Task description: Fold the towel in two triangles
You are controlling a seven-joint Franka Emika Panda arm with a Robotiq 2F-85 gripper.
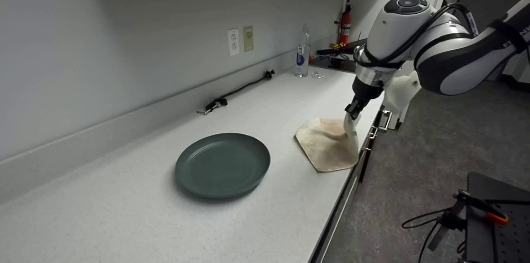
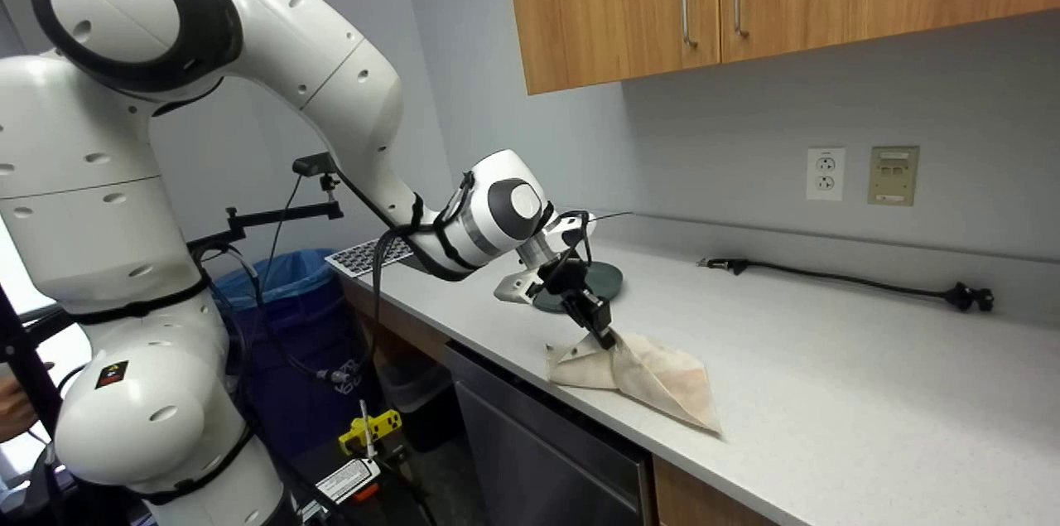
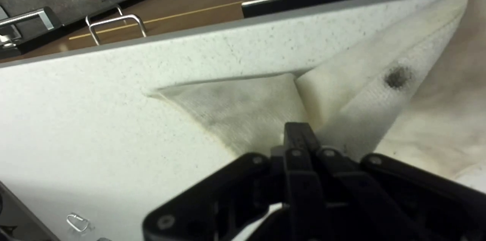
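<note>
A cream towel with brownish stains (image 1: 331,151) lies on the white counter near its front edge. It also shows in an exterior view (image 2: 667,381). Part of the towel is raised in a ridge up to my gripper (image 1: 352,113), which points down at it. In the wrist view the gripper (image 3: 302,134) has its fingers together, with towel (image 3: 235,108) bunched at the tips. One corner lies flat on the left there, and a raised fold with a dark spot runs off to the right. The cloth between the fingers is hidden by the fingers themselves.
A dark green plate (image 1: 223,165) stands on the counter beside the towel. A black cable with clamp ends (image 2: 845,277) lies along the wall. A clear bottle (image 1: 302,54) and a small clear clip (image 3: 78,222) are farther along. Cabinet handles (image 3: 115,24) stick out below the front edge.
</note>
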